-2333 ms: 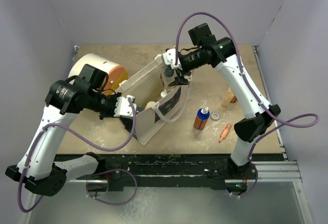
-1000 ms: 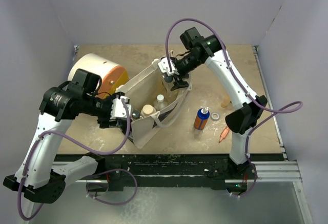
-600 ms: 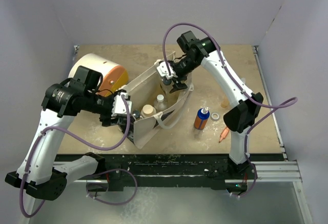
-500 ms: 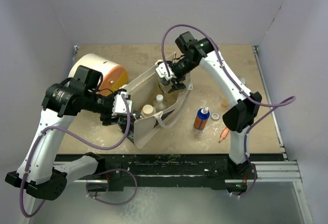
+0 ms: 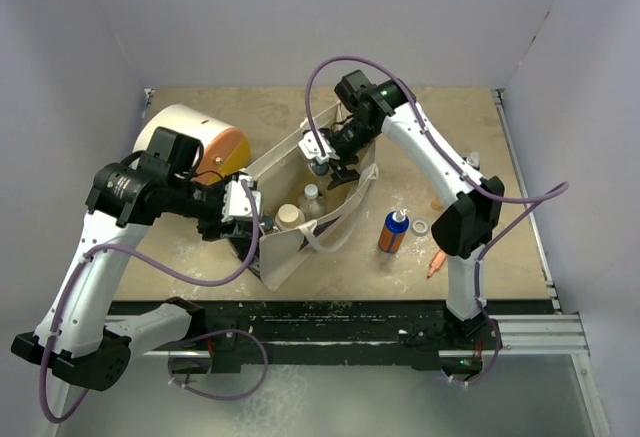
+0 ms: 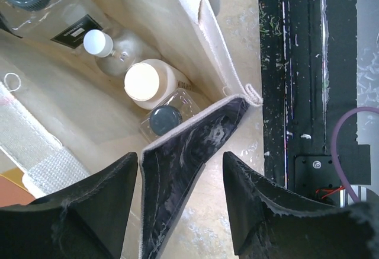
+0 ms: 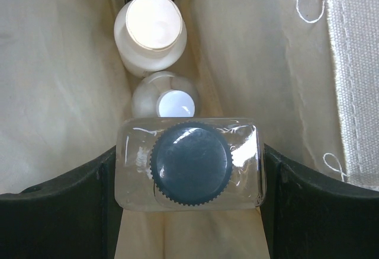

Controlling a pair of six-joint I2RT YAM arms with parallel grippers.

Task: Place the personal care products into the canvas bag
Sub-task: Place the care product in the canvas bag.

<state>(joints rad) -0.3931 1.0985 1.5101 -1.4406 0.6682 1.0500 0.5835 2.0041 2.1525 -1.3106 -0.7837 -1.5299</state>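
The cream canvas bag (image 5: 292, 253) stands open mid-table. My right gripper (image 5: 332, 160) hangs over its far end, shut on a clear bottle with a black cap (image 7: 189, 163), which is upright just above the bag's inside. Below it in the bag stand a white bottle with a tan cap (image 7: 153, 31) and a small clear bottle with a white cap (image 7: 176, 103). Another clear, dark-capped bottle (image 6: 164, 120) leans in the near corner. My left gripper (image 6: 180, 164) is open astride the bag's dark printed end wall (image 6: 183, 146), one finger inside and one outside.
An orange bottle with a blue top (image 5: 393, 231) stands right of the bag, beside a small white ring (image 5: 421, 226) and a thin orange tube (image 5: 438, 259). A beige bottle (image 5: 437, 200) shows behind the right arm. The big white drum (image 5: 185, 137) lies at far left.
My right arm has lowered the clear bottle at the bag's far end. The left gripper has stayed at the bag's near end wall, with its jaws opening.
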